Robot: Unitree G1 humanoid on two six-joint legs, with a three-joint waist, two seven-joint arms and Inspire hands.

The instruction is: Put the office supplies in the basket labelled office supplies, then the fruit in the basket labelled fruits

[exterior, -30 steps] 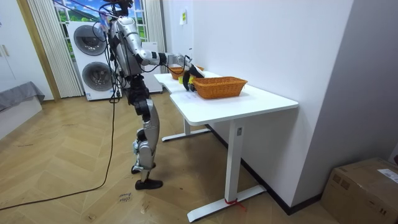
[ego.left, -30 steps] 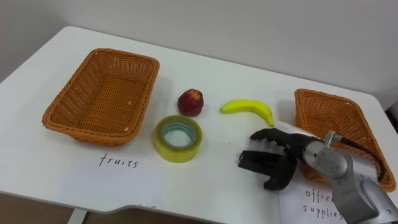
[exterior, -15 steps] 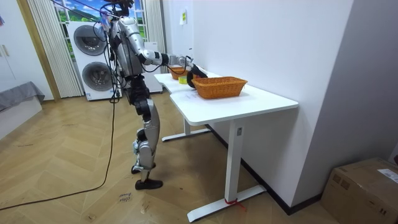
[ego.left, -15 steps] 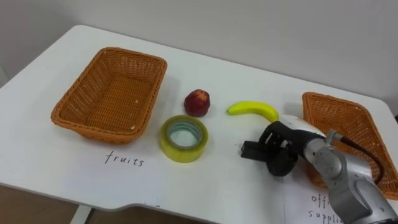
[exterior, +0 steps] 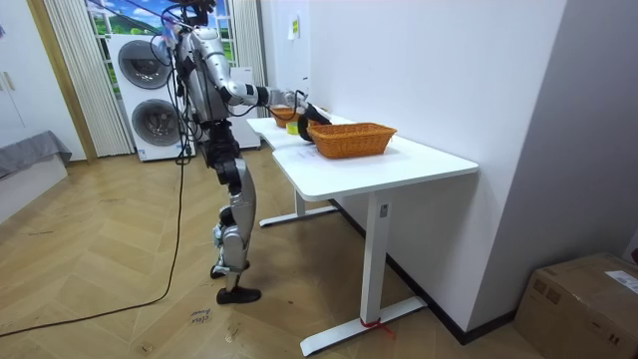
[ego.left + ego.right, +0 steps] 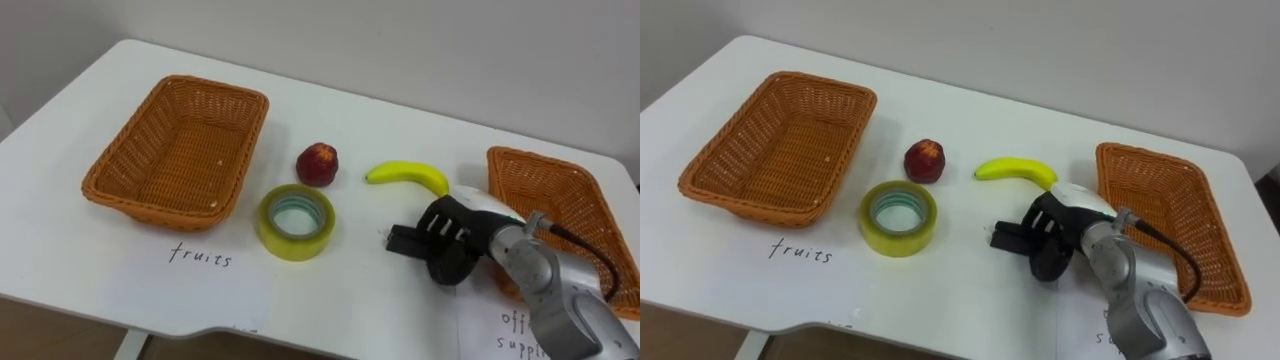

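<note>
My right hand (image 6: 455, 236) rests on the white table between the banana and the right basket, fingers curled over a small black object (image 6: 399, 241) whose end sticks out to the left. A yellow banana (image 6: 405, 175) lies just behind the hand. A red apple (image 6: 317, 163) sits mid-table, with a roll of yellow tape (image 6: 293, 222) in front of it. An empty wicker basket (image 6: 108, 186) stands at the left. A second wicker basket (image 6: 560, 198) stands at the right, close beside my right forearm. In the room view I stand at the table's long side.
Handwritten paper labels lie in front of each basket, near the table's front edge (image 6: 150, 305). A wall runs close behind the table. In the room view, washing machines (image 5: 150, 85) stand behind me on a wooden floor.
My right hand's fingers, spread above the black object a second ago, have curled down over it. The whole picture shifted slightly, so the camera moved.
</note>
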